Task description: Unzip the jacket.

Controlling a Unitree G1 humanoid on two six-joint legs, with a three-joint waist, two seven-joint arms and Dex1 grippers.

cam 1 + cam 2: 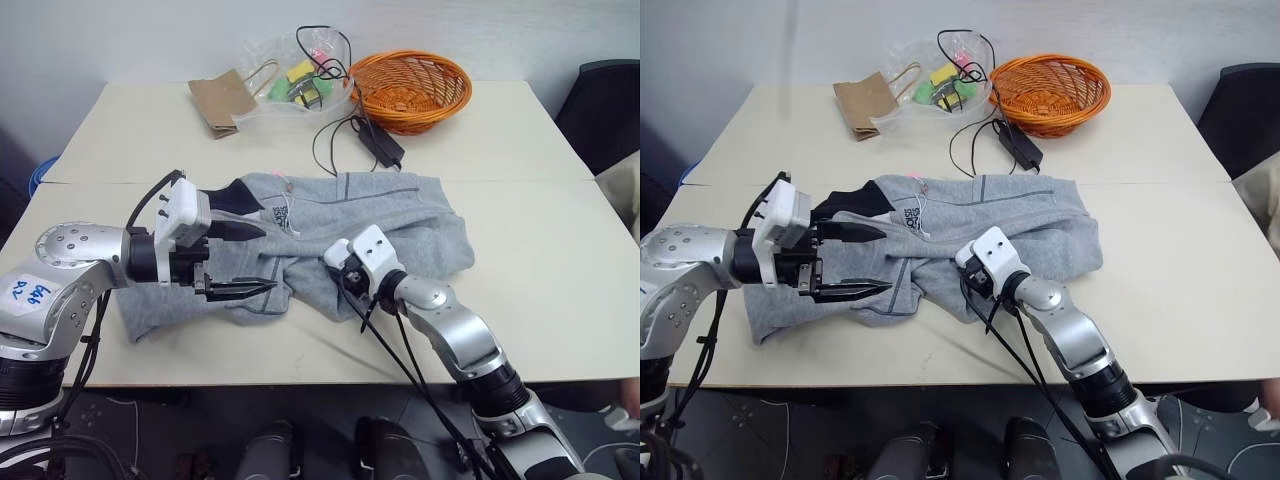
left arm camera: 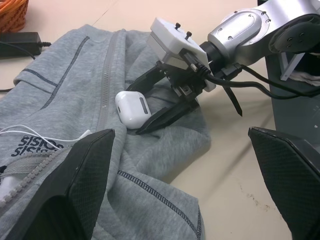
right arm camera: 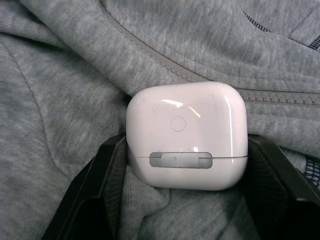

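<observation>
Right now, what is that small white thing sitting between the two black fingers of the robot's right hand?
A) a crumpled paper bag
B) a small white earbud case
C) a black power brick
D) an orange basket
B: the right wrist view shows a glossy white earbud case with a metal hinge lying on the grey jacket, with a finger of the right gripper on each side of it.

Left end effector [image 1: 243, 260] fingers spread wide, right end effector [image 2: 145, 107] fingers angled down, part-closed
</observation>
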